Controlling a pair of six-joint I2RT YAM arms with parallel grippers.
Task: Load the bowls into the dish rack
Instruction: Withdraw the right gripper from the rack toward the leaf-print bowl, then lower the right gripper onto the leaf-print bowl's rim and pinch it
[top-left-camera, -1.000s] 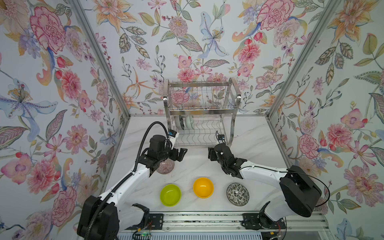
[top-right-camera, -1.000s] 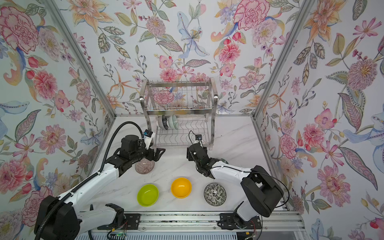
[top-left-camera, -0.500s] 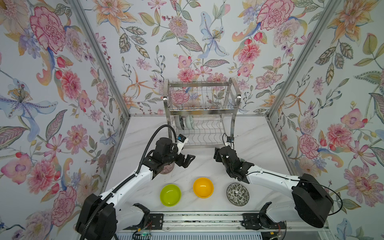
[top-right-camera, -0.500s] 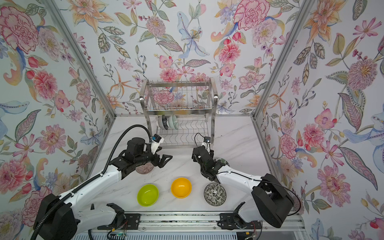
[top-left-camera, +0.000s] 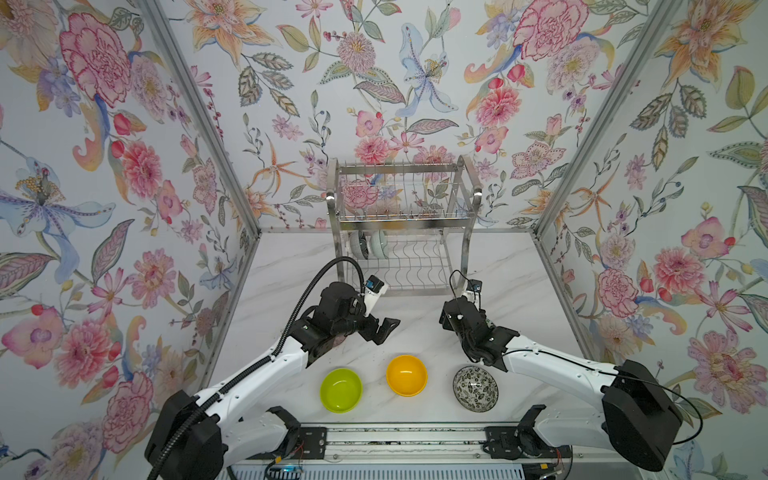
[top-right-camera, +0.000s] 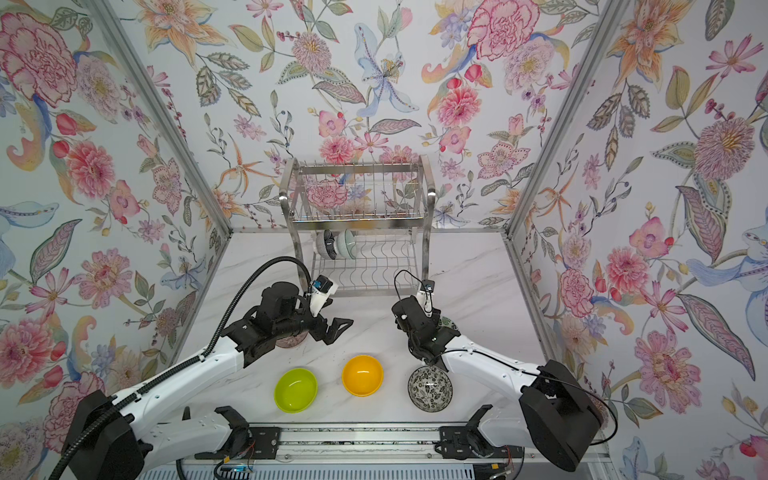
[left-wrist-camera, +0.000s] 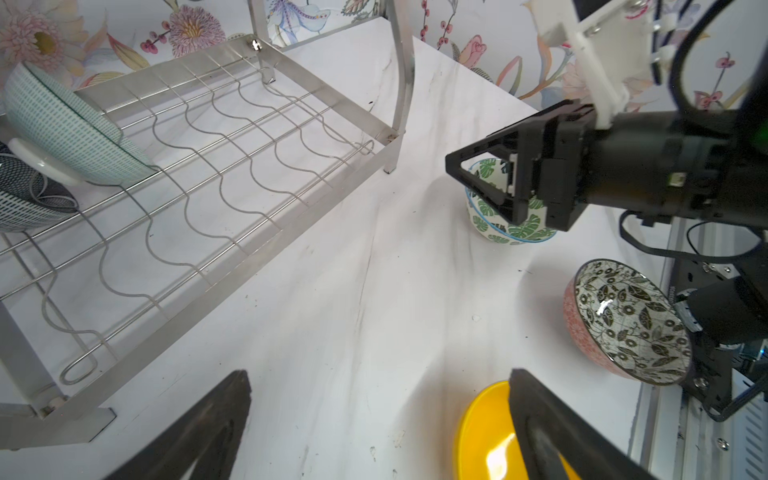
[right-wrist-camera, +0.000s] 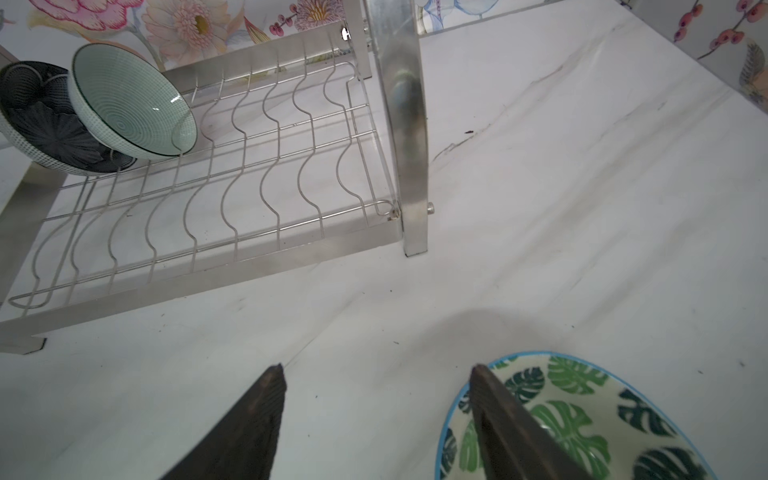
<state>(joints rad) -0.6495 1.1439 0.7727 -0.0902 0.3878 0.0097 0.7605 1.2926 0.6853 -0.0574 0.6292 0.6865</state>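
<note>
**A:** Where is the dish rack (top-left-camera: 405, 218)?

**B:** At twelve o'clock on the table (top-left-camera: 291, 266), against the back wall. Two bowls stand on edge at the nine o'clock end of its lower shelf. They are the navy bowl (top-left-camera: 360, 246) and, just beside it toward three o'clock, the mint bowl (top-left-camera: 379, 244).

**A:** And the other bowls?

**B:** Three sit in a row along the six o'clock edge. The lime bowl (top-left-camera: 340, 390) is toward seven, the orange bowl (top-left-camera: 406, 375) at six, and the black-and-white bowl (top-left-camera: 475, 388) toward five. The leaf bowl (right-wrist-camera: 582, 419) stands toward three o'clock from the table's middle, under the right gripper (right-wrist-camera: 376, 370). A brownish bowl (top-right-camera: 289, 342) peeks out beneath the left arm, toward nine.

**A:** The grippers?

**B:** The left gripper (top-left-camera: 384, 330) hangs over the table's middle, fingers spread wide with nothing between them. The right one is spread too. One of its fingers lies over the leaf bowl's rim and the other over bare table. I can't tell whether it touches the rim.
</note>
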